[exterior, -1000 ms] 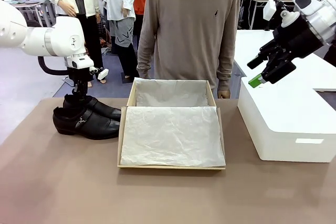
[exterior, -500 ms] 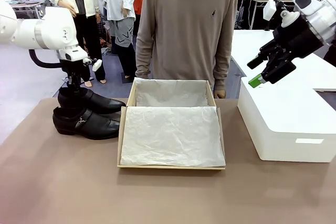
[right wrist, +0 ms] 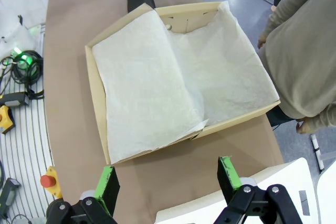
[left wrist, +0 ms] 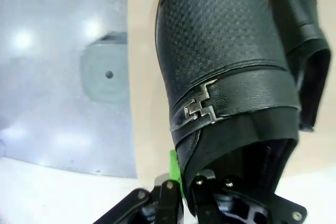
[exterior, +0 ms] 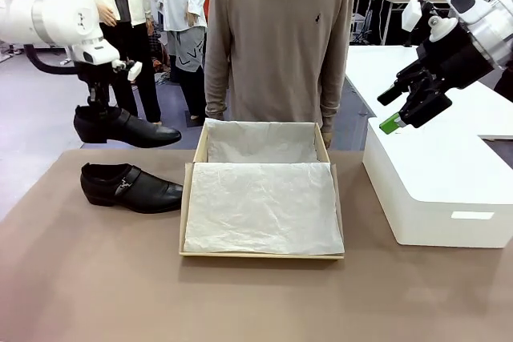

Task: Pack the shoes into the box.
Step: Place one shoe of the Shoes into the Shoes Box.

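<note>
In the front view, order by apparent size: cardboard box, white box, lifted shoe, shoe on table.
Cardboard box
white box, cut off by the frame
lifted shoe and shoe on table look alike

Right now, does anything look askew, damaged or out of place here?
Nothing spilled or damaged. One shoe hangs in the air, pinched at its heel opening by the left tool; its mate lies beside the box.

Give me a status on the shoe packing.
Done: nothing packed; the cardboard box holds just tissue paper. In hand: the left gripper is shut on the heel of one black shoe, holding it in the air left of the box. Left: set it inside, then pack the second shoe lying on the table. The right gripper hangs open.
</note>
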